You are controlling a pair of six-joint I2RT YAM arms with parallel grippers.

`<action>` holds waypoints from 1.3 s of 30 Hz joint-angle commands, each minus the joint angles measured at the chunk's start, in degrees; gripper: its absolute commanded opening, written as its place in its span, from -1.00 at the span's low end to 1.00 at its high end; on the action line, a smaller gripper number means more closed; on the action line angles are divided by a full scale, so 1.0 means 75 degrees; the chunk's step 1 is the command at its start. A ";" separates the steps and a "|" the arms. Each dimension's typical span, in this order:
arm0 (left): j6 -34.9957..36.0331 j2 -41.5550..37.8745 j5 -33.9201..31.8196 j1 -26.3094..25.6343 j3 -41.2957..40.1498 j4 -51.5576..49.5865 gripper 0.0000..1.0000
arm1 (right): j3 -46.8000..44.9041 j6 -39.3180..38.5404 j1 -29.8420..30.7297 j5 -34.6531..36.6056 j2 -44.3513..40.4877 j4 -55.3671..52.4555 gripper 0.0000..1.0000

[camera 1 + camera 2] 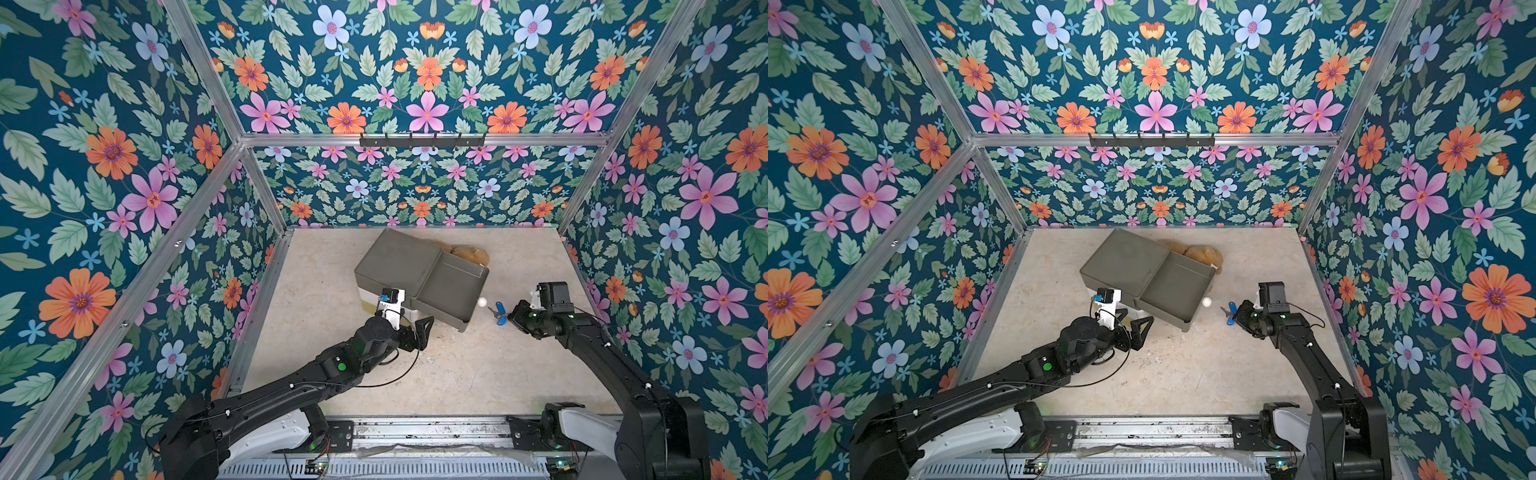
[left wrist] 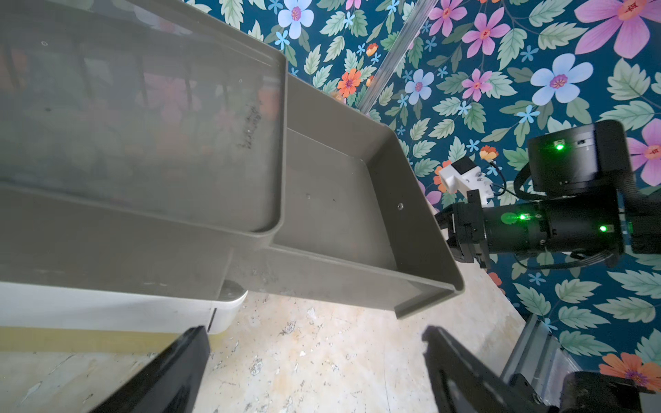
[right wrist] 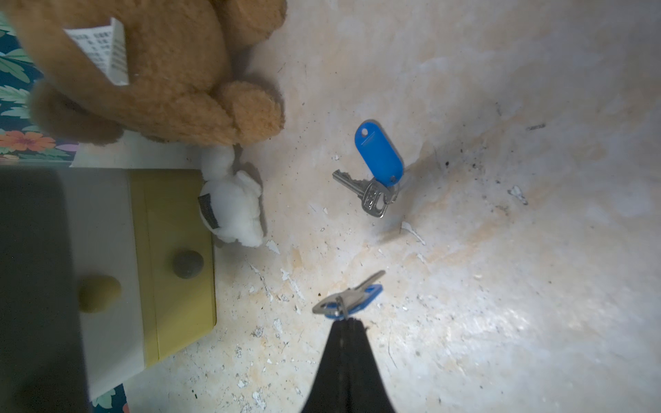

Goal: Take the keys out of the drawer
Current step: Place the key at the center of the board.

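A silver key with a blue tag is pinched at its ring end by the right gripper. The black fingers are pressed tight together on it, and blade and tag jut sideways just past the tips, over the beige table. It hangs clear of the surface. A second blue-tagged key lies flat on the table ahead of those tips, near but not touching. In both top views the two blue tags sit outside the pulled-out grey drawer, just beside its white knob. The left gripper hangs near the drawer's other corner, jaws wide apart, holding nothing. A brown plush toy lies behind the drawer unit.
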 commanded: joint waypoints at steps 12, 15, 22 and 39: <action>0.0245 0.0144 -0.0173 -0.0010 0.0083 0.0029 0.98 | -0.0326 0.0097 -0.0996 -0.1144 0.1178 0.1345 -1.00; 0.0235 0.0184 -0.0196 -0.0011 0.0083 0.0029 0.98 | -0.0231 0.0093 -0.1045 -0.0971 0.1287 0.1377 -1.00; 0.0274 0.0237 -0.0225 -0.0013 0.0142 0.0029 0.98 | 0.0036 -0.0011 -0.1102 -0.0783 0.1618 0.1317 -1.00; 0.0059 -0.0244 -0.0993 0.0061 0.1351 -0.2098 0.98 | 0.0342 -0.0042 -0.1141 -0.0835 0.0285 0.0725 -0.16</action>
